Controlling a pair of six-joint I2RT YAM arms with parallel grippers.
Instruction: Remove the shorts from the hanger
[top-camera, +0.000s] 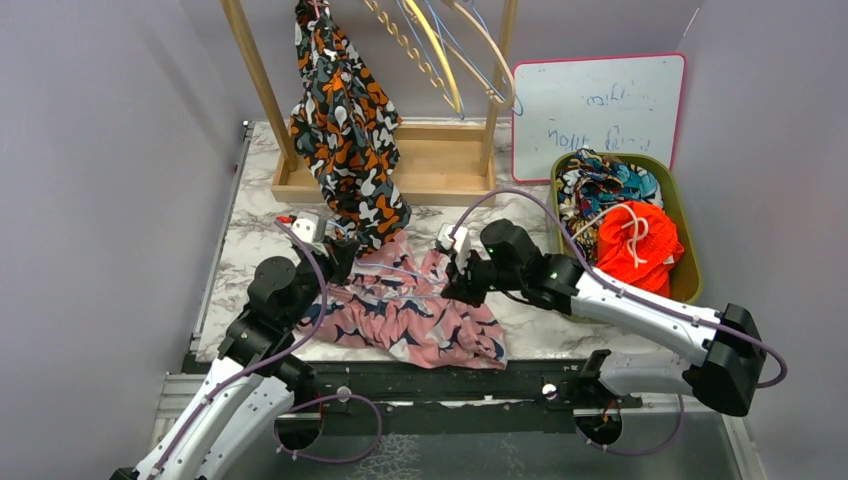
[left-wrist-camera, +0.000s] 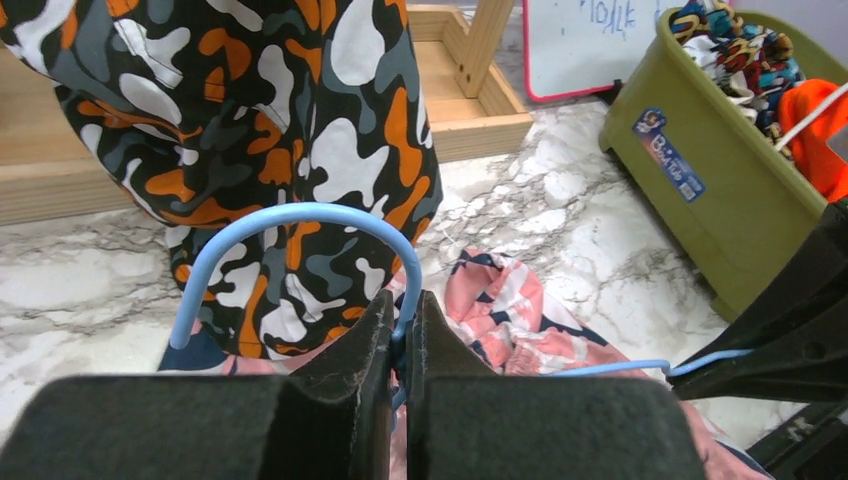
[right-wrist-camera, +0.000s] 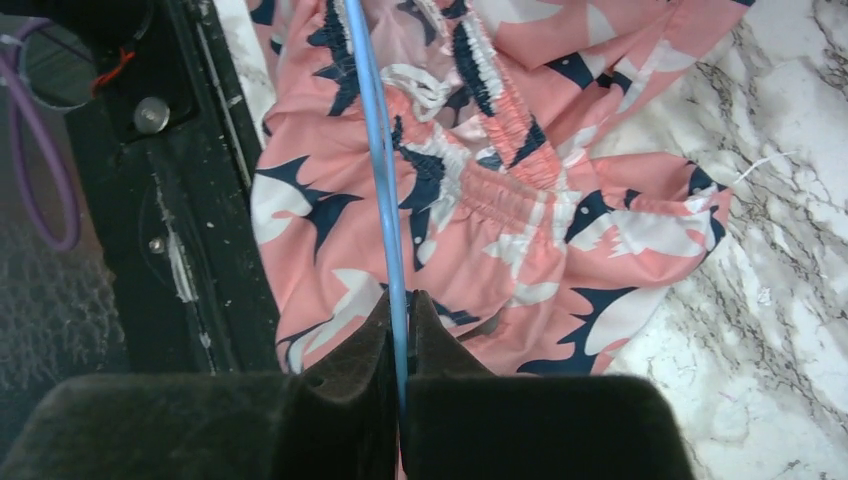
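Pink print shorts (top-camera: 415, 318) (right-wrist-camera: 480, 190) lie on the marble table near its front edge, with a thin blue hanger (left-wrist-camera: 290, 225) (right-wrist-camera: 375, 160) across them. My left gripper (top-camera: 335, 258) (left-wrist-camera: 400, 330) is shut on the hanger's hook. My right gripper (top-camera: 462, 285) (right-wrist-camera: 400, 310) is shut on the hanger's blue wire arm above the shorts' elastic waistband. Black-orange-white blotch print shorts (top-camera: 345, 130) (left-wrist-camera: 250, 130) hang from the wooden rack just behind the left gripper.
A wooden rack (top-camera: 400, 170) with empty hangers (top-camera: 440, 50) stands at the back. An olive bin (top-camera: 690, 270) (left-wrist-camera: 720, 190) at the right holds orange shorts (top-camera: 635, 245) and multicolour shorts (top-camera: 600, 185). A whiteboard (top-camera: 600, 100) leans behind it.
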